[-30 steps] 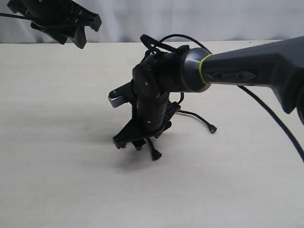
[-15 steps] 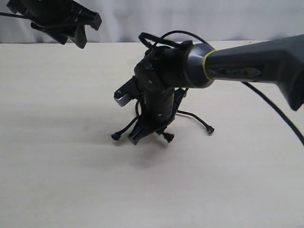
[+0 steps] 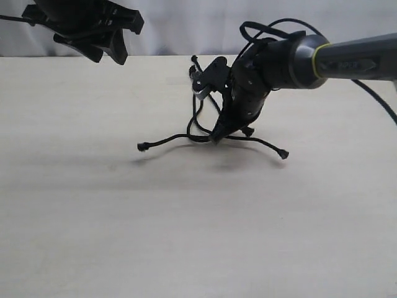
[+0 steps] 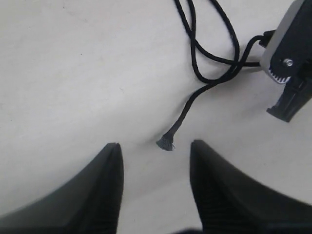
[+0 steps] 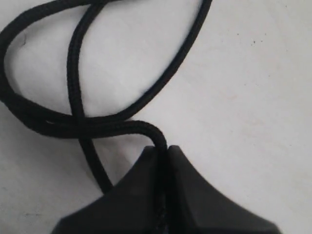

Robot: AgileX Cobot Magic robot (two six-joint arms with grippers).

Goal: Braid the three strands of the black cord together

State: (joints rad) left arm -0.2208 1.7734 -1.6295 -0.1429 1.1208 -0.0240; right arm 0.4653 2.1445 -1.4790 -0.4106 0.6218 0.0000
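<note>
Black cord (image 5: pixel 107 127) is pinched by right fingers (image 5: pixel 204 195), clear only in wrist view.

Robot lab bench. A bare pale wood-grain table (image 3: pixel 74 217) lies below the left gripper (image 3: pixel 107 54) and right gripper (image 3: pixel 216 136). A plain white curtain (image 3: pixel 186 25) hangs as backdrop behind the left gripper. A dark machine arm (image 3: pixel 353 62) with a yellow ring extends behind the right gripper.

A matte black cord (image 5: pixel 122 127) stands out against a pale cream table (image 3: pixel 93 217) with faint wood grain. The right arm (image 3: pixel 360 62) is dark grey, banded by a lime-yellow ring (image 3: pixel 314 62); its wrist block (image 4: pixel 285 53) is black. The backdrop (image 3: pixel 186 25) is white.
</note>
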